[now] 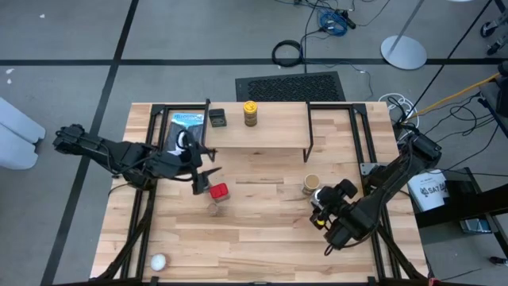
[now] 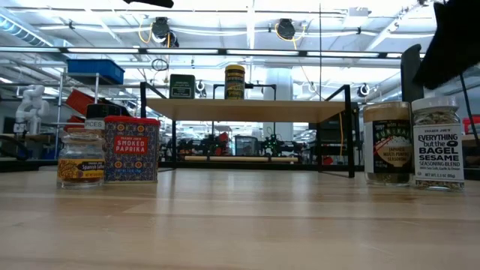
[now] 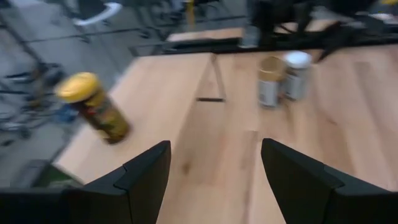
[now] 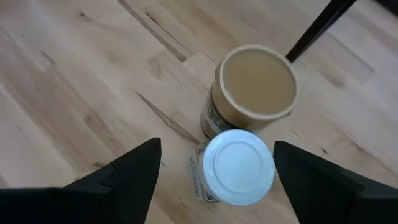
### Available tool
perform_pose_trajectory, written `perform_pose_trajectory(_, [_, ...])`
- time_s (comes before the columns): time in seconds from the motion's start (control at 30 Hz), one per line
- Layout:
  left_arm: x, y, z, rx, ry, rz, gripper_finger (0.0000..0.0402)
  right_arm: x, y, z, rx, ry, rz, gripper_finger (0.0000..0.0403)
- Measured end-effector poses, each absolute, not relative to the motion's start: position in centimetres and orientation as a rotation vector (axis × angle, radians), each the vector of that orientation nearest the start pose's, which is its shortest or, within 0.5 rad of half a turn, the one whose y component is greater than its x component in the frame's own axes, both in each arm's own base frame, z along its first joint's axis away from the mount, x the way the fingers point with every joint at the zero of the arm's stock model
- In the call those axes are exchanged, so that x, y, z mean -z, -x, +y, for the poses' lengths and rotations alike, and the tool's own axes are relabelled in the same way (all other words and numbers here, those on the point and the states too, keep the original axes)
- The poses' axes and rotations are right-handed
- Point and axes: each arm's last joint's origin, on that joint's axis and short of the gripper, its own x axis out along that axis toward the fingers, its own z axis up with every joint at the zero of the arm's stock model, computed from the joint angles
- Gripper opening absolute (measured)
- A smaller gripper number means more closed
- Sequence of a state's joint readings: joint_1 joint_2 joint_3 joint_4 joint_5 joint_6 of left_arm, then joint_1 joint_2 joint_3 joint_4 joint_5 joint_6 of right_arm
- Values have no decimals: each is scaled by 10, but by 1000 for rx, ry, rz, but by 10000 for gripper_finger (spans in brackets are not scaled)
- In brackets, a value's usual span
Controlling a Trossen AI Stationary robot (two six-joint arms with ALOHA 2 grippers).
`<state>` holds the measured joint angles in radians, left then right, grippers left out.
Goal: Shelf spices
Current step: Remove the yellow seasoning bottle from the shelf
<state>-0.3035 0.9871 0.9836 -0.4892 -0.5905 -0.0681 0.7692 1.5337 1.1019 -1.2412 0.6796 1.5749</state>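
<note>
One white-lidded jar (image 4: pixel 238 166), below open right end effector (image 4: pixel 214 177)

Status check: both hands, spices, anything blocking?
Right hand open over white-lidded jar, tan-lidded jar touching it. Left hand open, empty. Yellow-lidded jar and black tin on shelf.

seven spice containers (image 2: pixel 130 149), one shelf (image 2: pixel 247 109), one white ball (image 1: pixel 158 261).

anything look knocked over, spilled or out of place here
Nothing is tipped or spilled: every spice stands upright with its lid on. Two odd items share the table: a white ball near the front left corner and a flat blue package beside the shelf. Neither is a spice.
</note>
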Motion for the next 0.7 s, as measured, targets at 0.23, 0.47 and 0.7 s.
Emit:
perform_pose_trajectory(0.23, [-350, -196, -37, -416, -174, 349, 261, -253, -191, 159, 817, -213, 857, 298])
perform_pose_trajectory(0.47, [-378, -196, -24, -436, -176, 277, 261, -272, -197, 155, 823, -125, 727, 297])
perform_pose_trajectory(0.7, [-398, -201, 0, -394, -205, 181, 261, -281, -209, 146, 849, -35, 527, 297])
